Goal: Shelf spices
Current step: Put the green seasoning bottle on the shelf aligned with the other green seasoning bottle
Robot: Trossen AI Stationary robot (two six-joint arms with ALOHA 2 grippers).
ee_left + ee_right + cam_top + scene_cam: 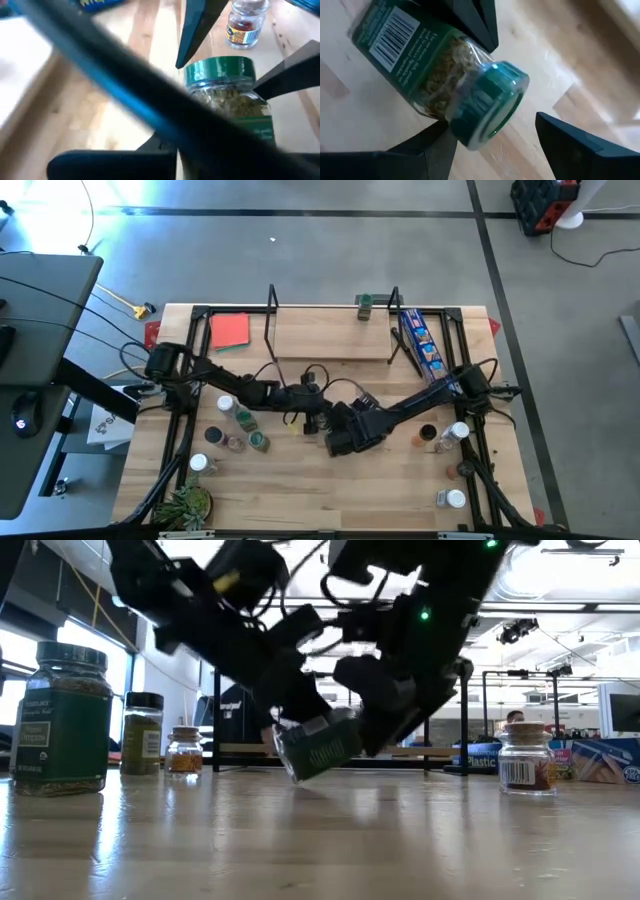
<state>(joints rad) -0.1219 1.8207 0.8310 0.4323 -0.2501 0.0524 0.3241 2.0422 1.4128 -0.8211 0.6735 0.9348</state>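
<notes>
A clear spice jar with a green cap and green label [322, 750] is tilted, low over the middle of the table, where both arms meet. My left gripper [320, 414] is shut beside it. My right gripper [495, 137] is open, with a finger on either side of the green cap [487, 107]. The shelf [330, 330] stands at the table's far side with one green-capped jar [366, 305] on its board. Other jars stand on the table at the left [240, 425] and right [455, 432]. My left gripper is beside the jar's labelled body [451, 50], just below the shoulder. The jar is tilted, its cap toward my right gripper. My right gripper has one finger [432, 147] close against the cap's rim; I cannot tell whether it touches. The other finger stands clear of the cap.
A long blue snack package [425, 345] leans at the shelf's right end. A red-orange card [230, 330] lies at the far left. A small plant [190, 502] sits at the near left corner. Bare wood lies in the near middle [330, 490].
</notes>
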